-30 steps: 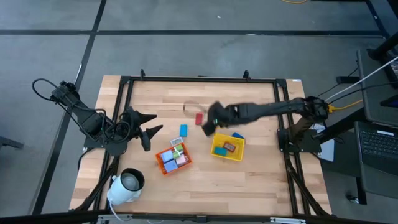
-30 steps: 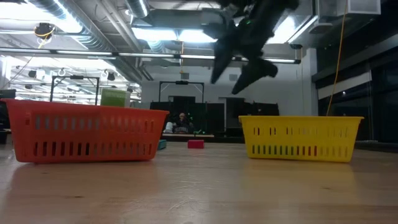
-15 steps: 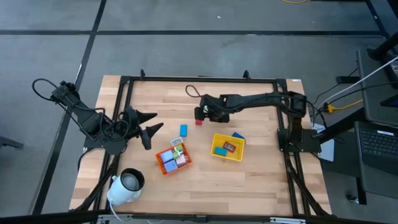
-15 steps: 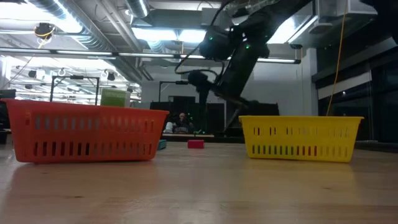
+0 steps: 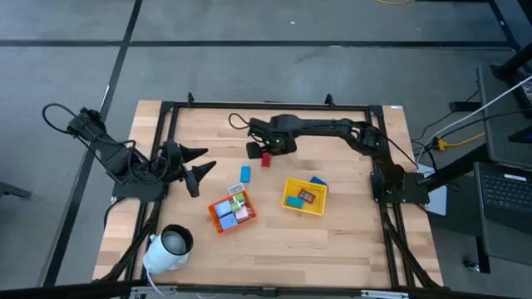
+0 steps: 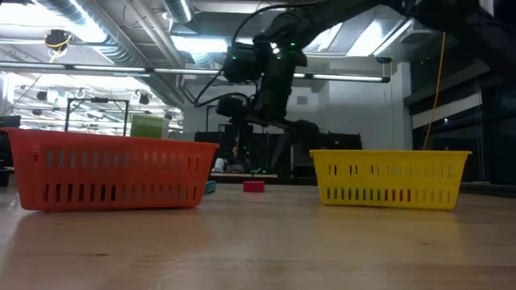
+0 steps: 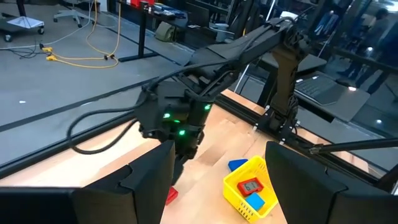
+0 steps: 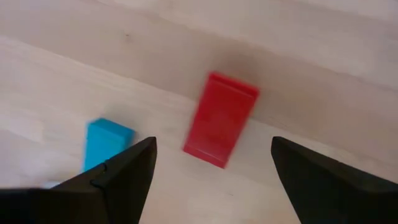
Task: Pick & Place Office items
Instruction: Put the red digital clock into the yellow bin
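A red block lies flat on the wooden table, with a light blue block beside it. My right gripper hangs above the red block, pointing down and open, one finger on either side of it and not touching it. The high view shows that gripper at the table's far middle, just beyond the red block. My left gripper stands open and raised at the table's left, with nothing between its fingers. Several small pieces lie in the orange tray, and others lie in the yellow tray.
A white cylinder with a dark hollow stands at the near left corner. A blue piece lies at the yellow tray's far right corner. A black frame rims the table. Bare wood lies along the near edge.
My right gripper has swung toward the table's far left, come down and tipped to point down over the red block. It has stayed open. The blocks and trays have not moved.
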`<action>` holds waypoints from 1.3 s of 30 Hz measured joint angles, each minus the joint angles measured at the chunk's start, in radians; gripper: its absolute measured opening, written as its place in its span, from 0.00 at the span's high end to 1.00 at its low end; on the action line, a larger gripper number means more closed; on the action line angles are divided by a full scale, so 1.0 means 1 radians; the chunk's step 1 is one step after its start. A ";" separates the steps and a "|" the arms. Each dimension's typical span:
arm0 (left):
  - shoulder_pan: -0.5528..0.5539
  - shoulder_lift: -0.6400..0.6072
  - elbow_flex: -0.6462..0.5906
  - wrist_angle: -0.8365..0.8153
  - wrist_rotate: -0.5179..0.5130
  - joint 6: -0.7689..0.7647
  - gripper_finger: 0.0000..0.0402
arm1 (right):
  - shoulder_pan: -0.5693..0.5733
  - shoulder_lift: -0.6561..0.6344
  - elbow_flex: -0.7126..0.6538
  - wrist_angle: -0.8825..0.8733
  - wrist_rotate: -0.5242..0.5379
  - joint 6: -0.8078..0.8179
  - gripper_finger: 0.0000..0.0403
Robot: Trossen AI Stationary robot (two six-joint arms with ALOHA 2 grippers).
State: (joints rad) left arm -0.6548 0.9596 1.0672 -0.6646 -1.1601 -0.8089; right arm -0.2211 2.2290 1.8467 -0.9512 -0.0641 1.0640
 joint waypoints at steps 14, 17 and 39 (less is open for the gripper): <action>0.000 -0.043 0.000 0.015 0.000 0.071 0.39 | -0.012 0.114 0.057 -0.059 -0.009 0.081 0.20; 0.000 -0.049 0.000 0.016 0.000 0.081 0.39 | -0.013 0.122 0.058 -0.052 -0.016 0.084 0.20; 0.000 -0.055 0.000 0.019 0.002 0.082 0.39 | -0.034 0.123 0.057 -0.084 0.004 0.072 0.55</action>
State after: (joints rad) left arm -0.6548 0.9043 1.0672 -0.6456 -1.1584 -0.7273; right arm -0.2546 2.3520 1.9038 -1.0353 -0.0597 1.1362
